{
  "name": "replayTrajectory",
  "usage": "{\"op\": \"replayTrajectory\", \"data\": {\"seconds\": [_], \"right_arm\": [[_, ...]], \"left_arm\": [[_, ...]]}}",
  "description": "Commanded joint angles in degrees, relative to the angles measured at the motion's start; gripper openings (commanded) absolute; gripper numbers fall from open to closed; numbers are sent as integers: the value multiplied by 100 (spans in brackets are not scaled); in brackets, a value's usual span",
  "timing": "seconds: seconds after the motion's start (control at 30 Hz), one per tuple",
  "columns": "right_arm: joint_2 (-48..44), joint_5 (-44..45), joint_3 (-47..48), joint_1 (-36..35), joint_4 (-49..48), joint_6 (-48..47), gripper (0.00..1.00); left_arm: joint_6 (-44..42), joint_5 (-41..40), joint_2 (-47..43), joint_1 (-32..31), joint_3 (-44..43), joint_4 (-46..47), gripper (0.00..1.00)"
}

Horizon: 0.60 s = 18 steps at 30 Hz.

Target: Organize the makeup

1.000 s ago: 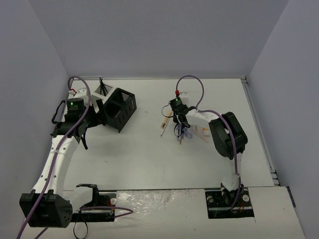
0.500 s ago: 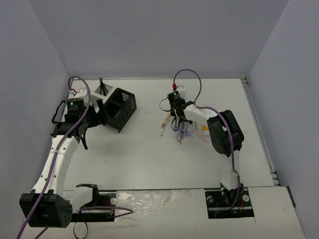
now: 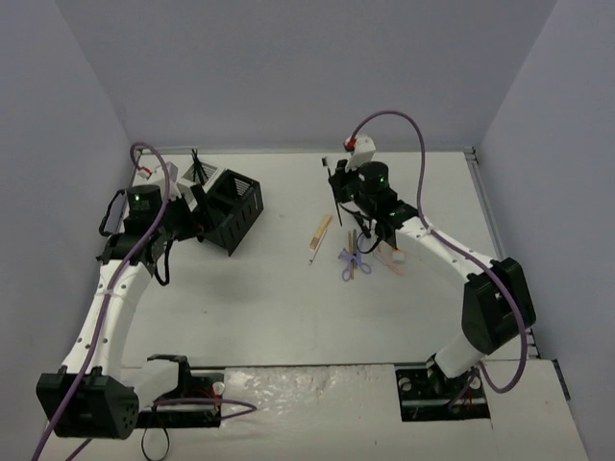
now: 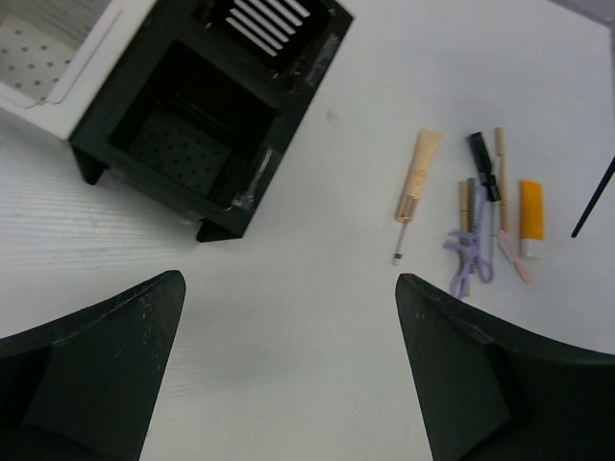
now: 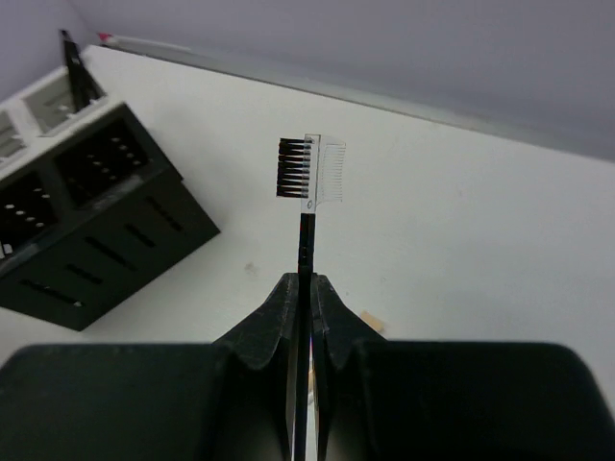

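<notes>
right tool (image 5: 300, 285) clenched on brow comb-brush (image 5: 305, 223), held clear of the bench (image 5: 461, 221); long axis 6–12 in wrist view, bristle head at 12. left tool (image 4: 288, 280) released, holding nothing; black box (image 4: 192, 144) at its 11. beige stick (image 4: 420, 175), lilac loop (image 4: 468, 257), orange tube (image 4: 531, 211) side by side at 2, axes near 12–6. bare bench between box and row.

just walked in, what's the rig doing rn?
Makeup sorting, partway through. The right gripper is shut on a thin black brow brush, held up off the table. The left gripper is open and empty, hovering near the black mesh box. The beige stick, lilac looped piece and orange tube lie loose on the table, not yet in a box.
</notes>
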<state>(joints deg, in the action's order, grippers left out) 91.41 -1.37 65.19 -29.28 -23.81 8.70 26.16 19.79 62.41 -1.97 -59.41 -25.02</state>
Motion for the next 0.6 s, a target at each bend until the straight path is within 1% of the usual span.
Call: {"op": "replayTrajectory", "data": {"seconds": [0.0, 0.03, 0.2, 0.3, 0.4, 0.57], "right_arm": [[-878, -1421, -329, -32, -948, -424, 0], [-1032, -1630, -423, -49, -988, -442, 0], [-1547, -2124, -651, -211, -1008, -541, 0], [-1718, -2220, -710, -379, -867, -653, 0], [-1809, -2236, -743, -530, -767, -711, 0], [-1867, -2198, -871, -707, -863, -645, 0]], "left_arm": [[755, 562, -222, -324, -621, 1035, 89], [852, 557, -225, -458, -676, 1171, 89], [1127, 296, -13, -1298, -1141, 1446, 89], [1361, 141, 154, -1835, -1400, 1708, 89], [1444, -92, 396, -2219, -1593, 1883, 89], [1353, -510, 850, -2730, -1840, 1782, 88]]}}
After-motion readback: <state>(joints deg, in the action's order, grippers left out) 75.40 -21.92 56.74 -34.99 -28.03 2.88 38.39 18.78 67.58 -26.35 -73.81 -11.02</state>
